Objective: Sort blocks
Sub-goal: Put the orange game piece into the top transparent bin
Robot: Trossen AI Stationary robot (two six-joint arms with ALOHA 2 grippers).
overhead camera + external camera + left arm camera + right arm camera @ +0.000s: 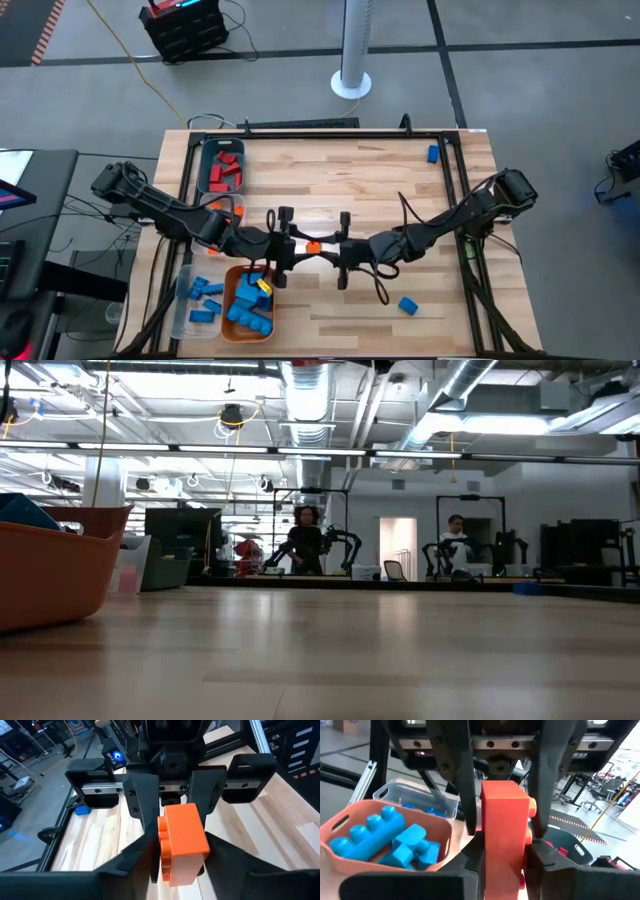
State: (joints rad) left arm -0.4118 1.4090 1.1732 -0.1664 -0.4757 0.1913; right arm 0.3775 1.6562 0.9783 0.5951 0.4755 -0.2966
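Orange block (313, 247): one, held above the middle of the counter (340, 190), between the two grippers that meet head-on; its long axis runs along the line joining the grippers, studs facing sideways
Left gripper (291, 245): reaches in from the left; in its wrist view its own fingers flank the orange block (183, 841), but I cannot tell whether they press on it yet
Right gripper (335, 250): reaches in from the right, clenched on the orange block (504, 827), one finger against the studded side, the other against the flat side opposite
Orange tray (234, 307): at the front left of the counter, holding a heap of blue blocks (250, 312), about four or five, and one yellow piece (264, 287) on top
Clear bin (183, 303): just beside the tray on its left, about five blue blocks (205, 300) lying scattered in it
Teal bin (204, 168): at the back left, about five red blocks (227, 172) inside
Loose blocks: two blue, one (432, 154) near the back right corner, one (408, 305) at the front right, well apart
Room behind: two people (305, 540) far off in the low view
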